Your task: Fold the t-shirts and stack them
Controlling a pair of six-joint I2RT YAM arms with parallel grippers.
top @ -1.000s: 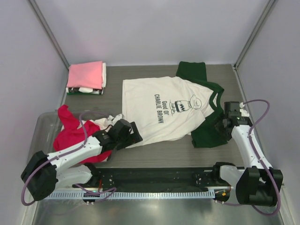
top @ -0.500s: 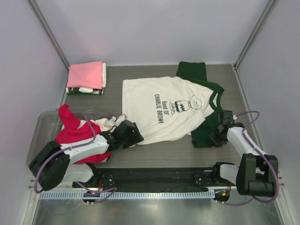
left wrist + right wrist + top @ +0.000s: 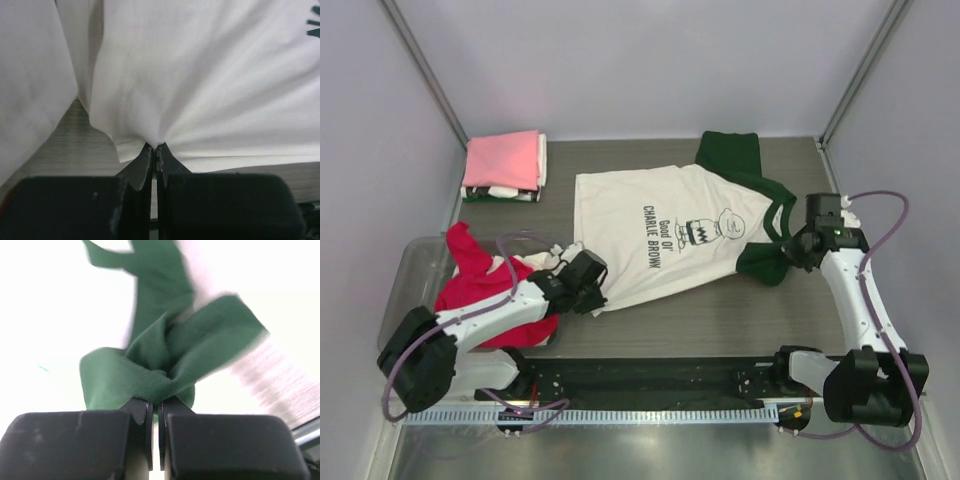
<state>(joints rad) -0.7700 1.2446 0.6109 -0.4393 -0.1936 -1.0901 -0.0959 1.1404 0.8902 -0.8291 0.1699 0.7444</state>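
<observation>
Left gripper (image 3: 156,148): fingers pressing together, pinching hem corner of cream-white t-shirt (image 3: 650,235), which is lying print-up across middle of table (image 3: 720,320). Right gripper (image 3: 155,405): fingers squeezing almost closed, gripping bunched dark green cloth (image 3: 150,375) at shirt's right side.

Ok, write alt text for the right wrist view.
The right pincer, shut, pinches a bunched fold of dark green cloth that rises crumpled above it. The background is washed-out white, with a blurred strip of grey table at the right.
</observation>
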